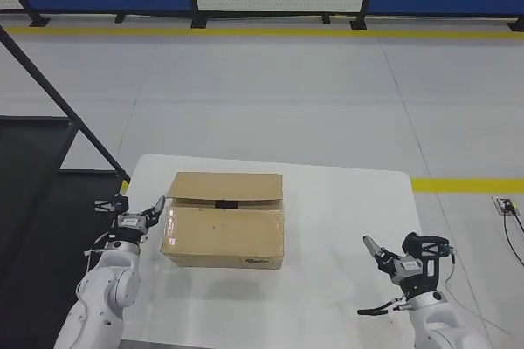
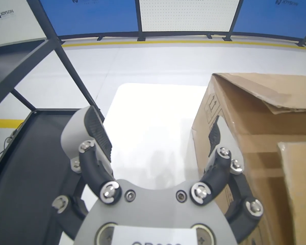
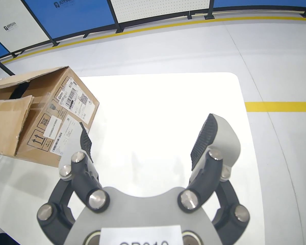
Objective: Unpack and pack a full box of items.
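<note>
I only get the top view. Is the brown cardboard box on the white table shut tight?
Observer: No. From the right wrist view, the brown cardboard box has a top flap raised, with a dark gap under it.
Operator: Anything on its sides?
Observer: White printed labels cover the end facing the right gripper.
Operator: And the other end?
Observer: Black arrow symbols are printed there, next to the open left gripper.

Table [image 1: 349, 227]: we see a white top (rounded corners).
Box [image 1: 223, 234]: we find it standing on it, left of centre.
</note>
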Robot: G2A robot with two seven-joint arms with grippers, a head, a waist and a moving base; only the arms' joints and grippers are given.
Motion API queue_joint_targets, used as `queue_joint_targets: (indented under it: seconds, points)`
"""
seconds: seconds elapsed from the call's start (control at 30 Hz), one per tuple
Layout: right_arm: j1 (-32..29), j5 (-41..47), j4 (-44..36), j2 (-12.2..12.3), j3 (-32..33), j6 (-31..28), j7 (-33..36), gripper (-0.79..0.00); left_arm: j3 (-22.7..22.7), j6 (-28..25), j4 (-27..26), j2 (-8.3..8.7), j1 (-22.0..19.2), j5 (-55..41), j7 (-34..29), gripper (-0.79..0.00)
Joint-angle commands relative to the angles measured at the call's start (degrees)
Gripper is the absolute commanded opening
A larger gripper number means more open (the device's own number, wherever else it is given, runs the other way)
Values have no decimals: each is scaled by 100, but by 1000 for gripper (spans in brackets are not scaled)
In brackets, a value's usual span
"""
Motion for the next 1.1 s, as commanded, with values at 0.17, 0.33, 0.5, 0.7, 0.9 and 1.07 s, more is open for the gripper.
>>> queue_joint_targets:
  seconds: [0.17,0.33,0.5,0.7,0.9,1.07]
  points:
    - [-336,116,-105,-14,198,8,-168,0,299,201,863,-98,-561,44,219,0]
    - [-370,75,-105,3,260,-335,40,0,462,12,1272,-129,-901,201,217,0]
    - [-301,144,-57,50,414,-968,515,0,657,-162,1660,-179,-1209,304,383,0]
    - [-85,314,71,88,496,-1428,957,0,864,-231,1834,-241,-1344,388,526,0]
    - [19,396,170,104,523,-1595,1106,0,1027,-209,1853,-299,-1375,425,564,0]
    - [117,543,325,119,554,-1730,1247,0,1137,-141,1798,-349,-1355,411,570,0]
